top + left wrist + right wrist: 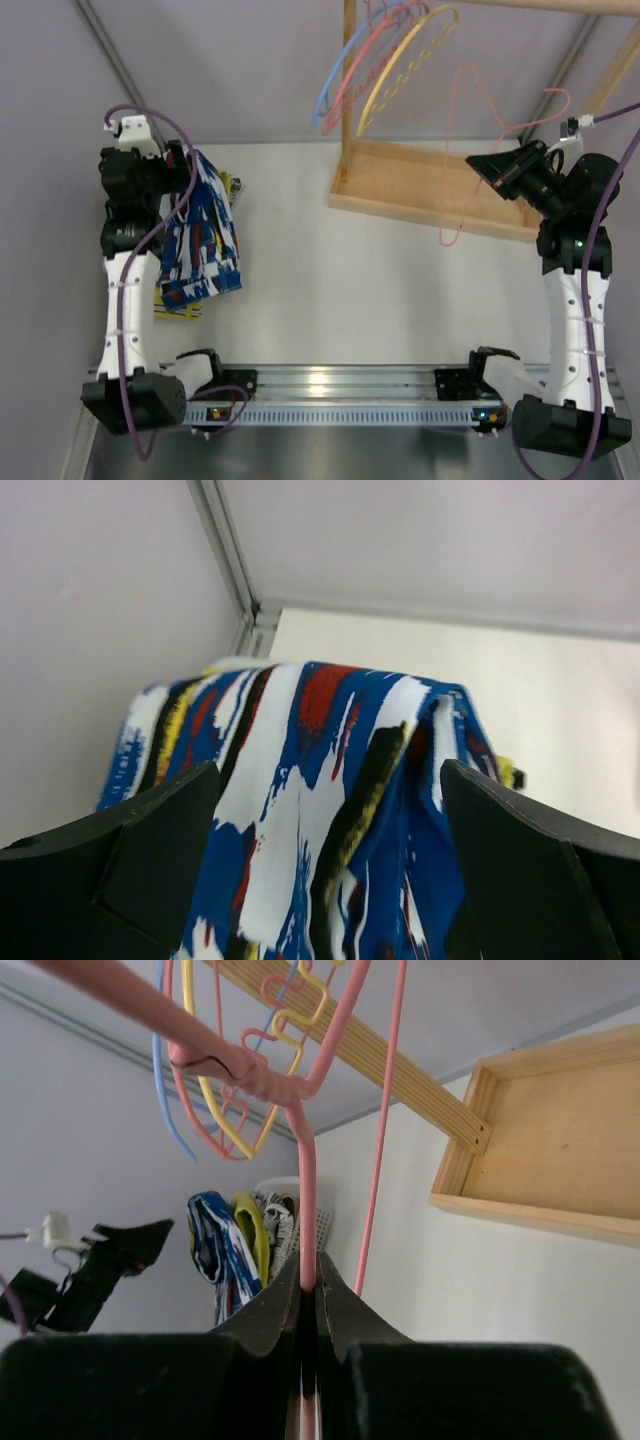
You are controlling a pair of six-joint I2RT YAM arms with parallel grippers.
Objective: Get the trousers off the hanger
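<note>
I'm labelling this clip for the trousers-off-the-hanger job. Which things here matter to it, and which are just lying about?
Belong to the job:
trousers
pink hanger
right gripper, pinching the hanger's wire
left gripper, at the trousers

Lying about:
wooden rack
blue hanger and yellow hanger on the rack
yellow garment by the trousers

white table (pixel 350 290), wooden rack base (pixel 420 180)
</note>
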